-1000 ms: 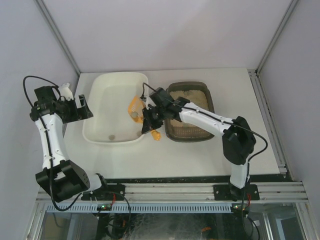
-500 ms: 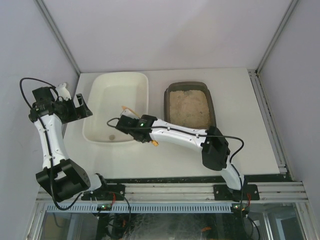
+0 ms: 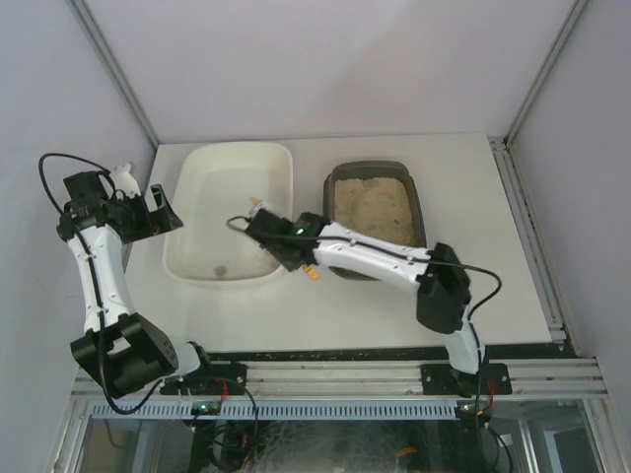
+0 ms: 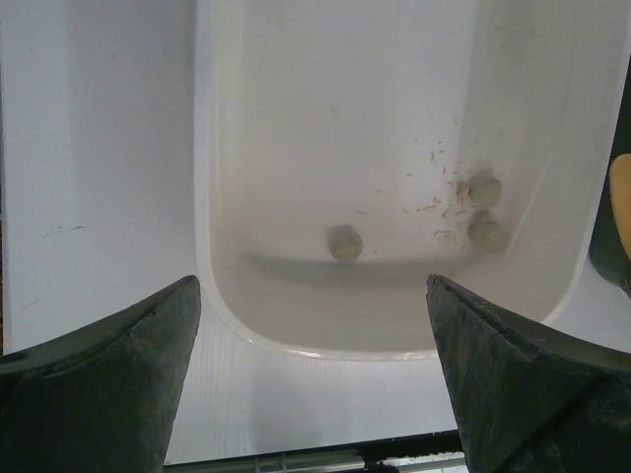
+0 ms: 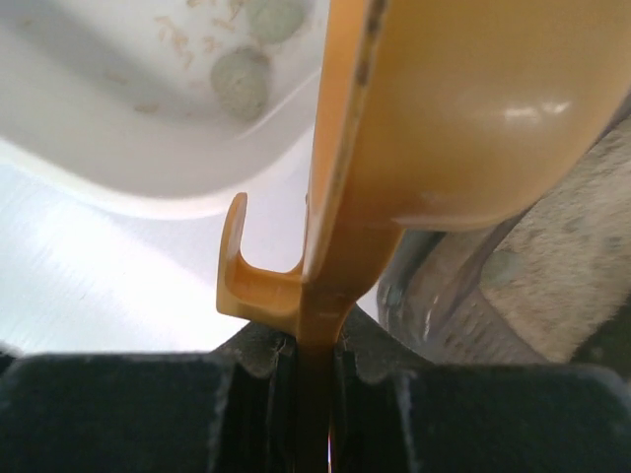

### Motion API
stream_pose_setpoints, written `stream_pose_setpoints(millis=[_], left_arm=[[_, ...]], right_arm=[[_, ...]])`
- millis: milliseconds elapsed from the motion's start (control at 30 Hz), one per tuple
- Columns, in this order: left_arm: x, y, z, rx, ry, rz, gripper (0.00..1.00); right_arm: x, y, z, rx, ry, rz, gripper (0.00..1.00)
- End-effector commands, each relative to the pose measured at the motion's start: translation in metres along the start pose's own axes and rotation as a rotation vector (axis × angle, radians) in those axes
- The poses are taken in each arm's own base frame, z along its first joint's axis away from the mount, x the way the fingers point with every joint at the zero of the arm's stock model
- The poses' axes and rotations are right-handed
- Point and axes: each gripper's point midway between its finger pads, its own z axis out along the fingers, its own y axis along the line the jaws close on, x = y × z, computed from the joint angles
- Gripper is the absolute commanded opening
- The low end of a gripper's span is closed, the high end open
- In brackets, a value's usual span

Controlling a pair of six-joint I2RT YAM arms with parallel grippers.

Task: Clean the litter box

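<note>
Brown-grey plastic, round-cornered and thick-rimmed, the litter box holds lumpy beige litter. It sits just at three o'clock of the white tub, near the middle of the table. At the tub's four o'clock corner the right claw is pinching the handle of an orange scoop, while the left claw hangs spread wide at the tub's nine o'clock edge, with three grey lumps lying inside the tub.
</note>
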Motion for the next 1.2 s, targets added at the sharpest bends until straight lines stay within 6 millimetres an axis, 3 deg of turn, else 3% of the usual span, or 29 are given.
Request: stream_pose_setpoints(millis=[0, 67, 100, 167, 300, 400, 567, 700, 833, 900, 1000, 1167], left_arm=[[-0.021, -0.019, -0.016, 0.064, -0.071, 0.020, 1.00], [-0.032, -0.029, -0.020, 0.081, -0.082, 0.034, 1.00], [-0.038, -0.035, -0.020, 0.085, -0.088, 0.046, 1.00], [-0.049, -0.050, -0.018, 0.089, -0.096, 0.084, 1.00], [-0.073, -0.090, -0.002, 0.059, -0.130, 0.165, 1.00], [-0.092, -0.133, 0.016, 0.048, -0.170, 0.166, 1.00], [-0.114, -0.213, 0.047, 0.234, -0.237, 0.074, 1.00], [-0.120, -0.271, 0.076, 0.252, -0.232, 0.124, 1.00], [-0.119, -0.306, 0.116, 0.273, -0.185, 0.047, 1.00], [-0.111, -0.317, 0.138, 0.276, -0.149, 0.004, 1.00], [-0.096, -0.328, 0.156, 0.294, -0.098, -0.045, 1.00], [-0.079, -0.334, 0.166, 0.303, -0.067, -0.074, 1.00]], right_arm=[[-0.031, -0.018, -0.060, -0.432, -0.145, 0.344, 0.00], [-0.026, -0.024, -0.079, -0.670, -0.158, 0.470, 0.00], [-0.023, -0.036, -0.090, -0.786, -0.160, 0.549, 0.00], [-0.007, -0.061, -0.094, -0.835, -0.161, 0.670, 0.00], [0.058, -0.123, -0.075, -0.529, -0.012, 0.821, 0.00], [0.098, -0.137, -0.066, -0.483, 0.155, 0.906, 0.00], [0.137, -0.152, -0.038, -0.329, 0.311, 0.937, 0.00], [0.144, -0.159, -0.014, -0.314, 0.356, 0.962, 0.00], [0.147, -0.171, 0.007, -0.259, 0.365, 0.962, 0.00], [0.140, -0.167, 0.011, -0.313, 0.357, 0.945, 0.00], [0.134, -0.155, 0.008, -0.393, 0.407, 0.900, 0.00], [0.129, -0.144, 0.003, -0.451, 0.449, 0.887, 0.00]])
